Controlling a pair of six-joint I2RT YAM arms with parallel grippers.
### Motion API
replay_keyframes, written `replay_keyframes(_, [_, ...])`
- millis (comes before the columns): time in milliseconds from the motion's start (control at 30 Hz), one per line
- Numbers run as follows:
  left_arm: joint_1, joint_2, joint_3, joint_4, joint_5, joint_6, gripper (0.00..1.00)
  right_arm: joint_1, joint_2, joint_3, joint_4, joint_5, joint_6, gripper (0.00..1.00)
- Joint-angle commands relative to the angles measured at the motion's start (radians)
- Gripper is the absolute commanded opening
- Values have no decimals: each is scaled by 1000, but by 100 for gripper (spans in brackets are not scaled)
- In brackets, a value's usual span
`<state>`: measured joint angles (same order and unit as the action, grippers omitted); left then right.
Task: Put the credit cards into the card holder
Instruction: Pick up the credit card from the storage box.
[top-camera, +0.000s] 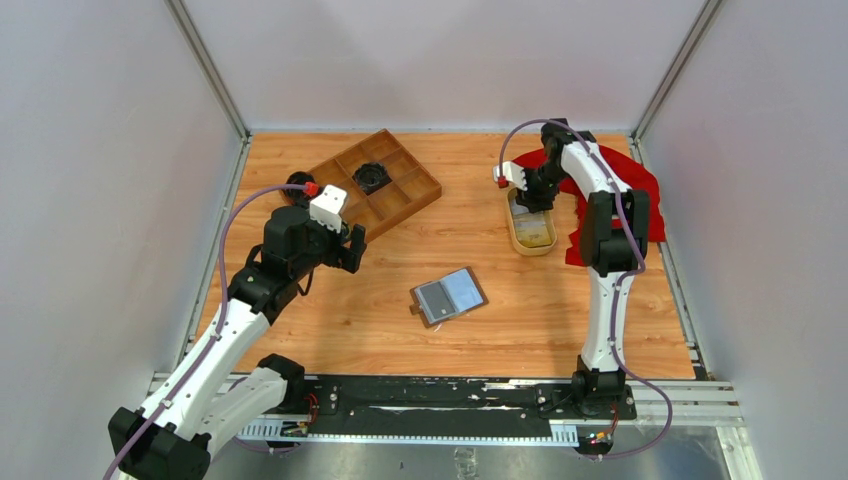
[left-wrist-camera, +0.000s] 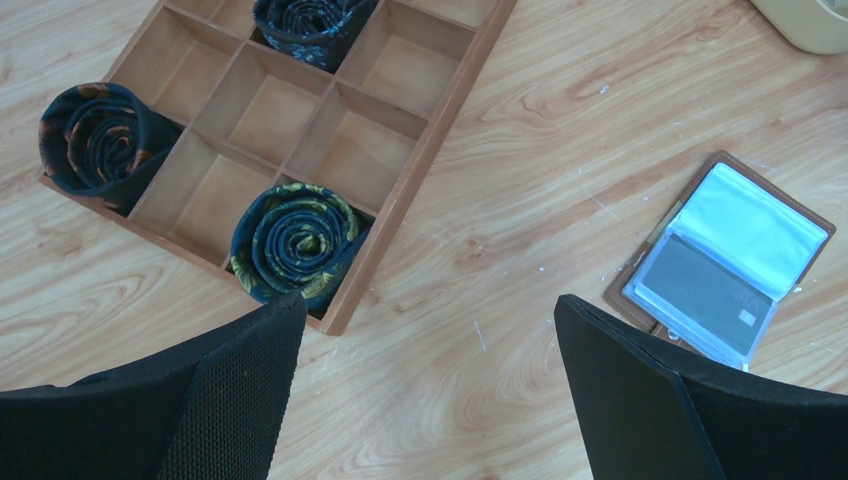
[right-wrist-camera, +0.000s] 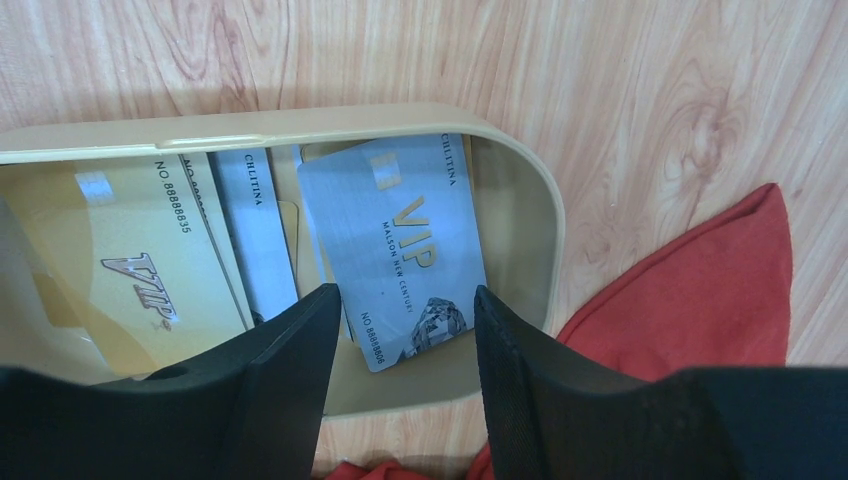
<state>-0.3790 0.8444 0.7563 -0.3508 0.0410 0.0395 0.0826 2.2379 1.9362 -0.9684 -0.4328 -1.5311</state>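
The card holder (top-camera: 449, 296) lies open on the table between the arms, and a grey card (left-wrist-camera: 705, 285) sits in one of its clear pockets (left-wrist-camera: 745, 225). More credit cards lie in the oval yellow dish (right-wrist-camera: 520, 200): a silver VIP card (right-wrist-camera: 395, 245), a gold one (right-wrist-camera: 140, 265) and another silver one (right-wrist-camera: 255, 235). My right gripper (right-wrist-camera: 405, 305) is down in the dish, open, its fingers (right-wrist-camera: 300, 350) either side of the silver VIP card's near corner, a gap on both sides. My left gripper (left-wrist-camera: 430, 305) hangs wide open over bare wood left of the holder.
A wooden compartment tray (top-camera: 400, 195) with rolled dark ties (left-wrist-camera: 295, 240) stands at the back left, close to the left gripper (top-camera: 352, 252). A red cloth (top-camera: 625, 185) lies under and behind the right arm, touching the dish (top-camera: 530, 240). Grey walls enclose the table.
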Motion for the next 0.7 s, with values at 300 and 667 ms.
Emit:
replay_keyframes(300, [6, 1, 1, -4, 2, 13, 100, -14, -32, 43, -12, 3, 14, 51])
replay_keyframes(667, [6, 3, 2, -3, 2, 12, 100, -17, -37, 64, -12, 4, 21, 48])
